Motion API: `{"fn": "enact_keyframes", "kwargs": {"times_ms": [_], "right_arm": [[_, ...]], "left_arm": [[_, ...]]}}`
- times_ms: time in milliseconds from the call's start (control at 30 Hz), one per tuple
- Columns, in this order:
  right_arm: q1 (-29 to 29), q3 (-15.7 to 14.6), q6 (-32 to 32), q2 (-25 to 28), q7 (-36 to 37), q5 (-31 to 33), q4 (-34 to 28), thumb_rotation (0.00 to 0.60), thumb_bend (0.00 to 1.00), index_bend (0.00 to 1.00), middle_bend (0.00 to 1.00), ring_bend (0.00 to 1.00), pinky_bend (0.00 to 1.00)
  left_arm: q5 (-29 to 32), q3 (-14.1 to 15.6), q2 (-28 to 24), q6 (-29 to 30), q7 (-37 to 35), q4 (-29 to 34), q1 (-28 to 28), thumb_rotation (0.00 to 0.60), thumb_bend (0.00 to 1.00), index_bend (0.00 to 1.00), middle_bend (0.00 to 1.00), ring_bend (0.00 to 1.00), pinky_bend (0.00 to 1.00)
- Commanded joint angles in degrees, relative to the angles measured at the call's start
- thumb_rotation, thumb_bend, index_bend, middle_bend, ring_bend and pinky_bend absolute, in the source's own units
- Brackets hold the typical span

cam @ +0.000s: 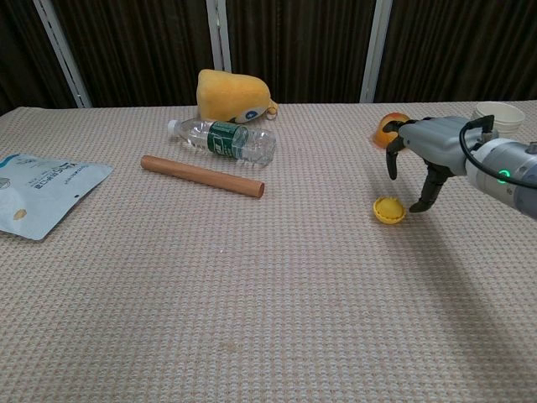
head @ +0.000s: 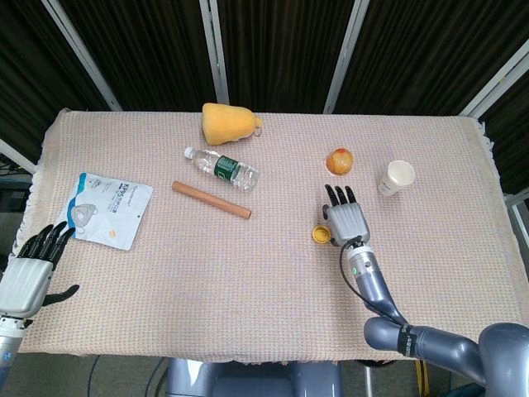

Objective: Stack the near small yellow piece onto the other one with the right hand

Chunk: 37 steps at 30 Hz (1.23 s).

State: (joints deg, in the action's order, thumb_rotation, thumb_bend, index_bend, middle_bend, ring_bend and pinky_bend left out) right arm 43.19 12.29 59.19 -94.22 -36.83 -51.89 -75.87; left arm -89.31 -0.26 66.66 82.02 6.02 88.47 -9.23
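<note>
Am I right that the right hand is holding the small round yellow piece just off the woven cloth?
Not quite. The right hand holds nothing; its fingers hang apart beside the small round yellow piece, which lies on the woven cloth, as the chest view shows.

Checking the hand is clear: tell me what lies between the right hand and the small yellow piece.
Nothing: in the chest view only bare tablecloth shows between the right hand and the small yellow piece. The head view shows the same gap.
</note>
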Motion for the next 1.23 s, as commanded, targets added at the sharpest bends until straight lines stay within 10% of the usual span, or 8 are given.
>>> {"fn": "enact_keyframes", "kwargs": {"times_ms": [33, 600, 800, 1233], "right_arm": [[-1.1, -0.8, 1.5, 2.4, 0.7, -1.8, -2.3, 0.600, 0.00, 0.37, 0.00, 0.00, 0.00], [-17.6, -12.0, 17.6, 27.7, 7.9, -19.8, -26.1, 0.600, 0.00, 0.13, 0.00, 0.00, 0.00], [-24.8, -15.3, 24.9, 29.9, 14.2, -25.4, -24.1, 0.600, 0.00, 0.09, 0.00, 0.00, 0.00], [-29.4, -12.6, 31.2, 26.0, 17.5, -31.1, -16.4, 0.600, 0.00, 0.08, 0.00, 0.00, 0.00]], "left_arm": [[-0.2, 0.0, 0.0, 0.1, 0.1, -0.1, 0.0, 0.600, 0.00, 0.00, 0.00, 0.00, 0.15], [-1.6, 0.2, 0.2, 1.7, 1.9, -0.6, 0.4, 0.600, 0.00, 0.00, 0.00, 0.00, 0.15], [-1.6, 0.3, 0.3, 2.3, 3.0, -0.5, 0.8, 0.600, 0.00, 0.00, 0.00, 0.00, 0.15], [-1.2, 0.2, 0.2, 2.0, 2.7, -0.4, 0.9, 0.600, 0.00, 0.00, 0.00, 0.00, 0.15]]}}
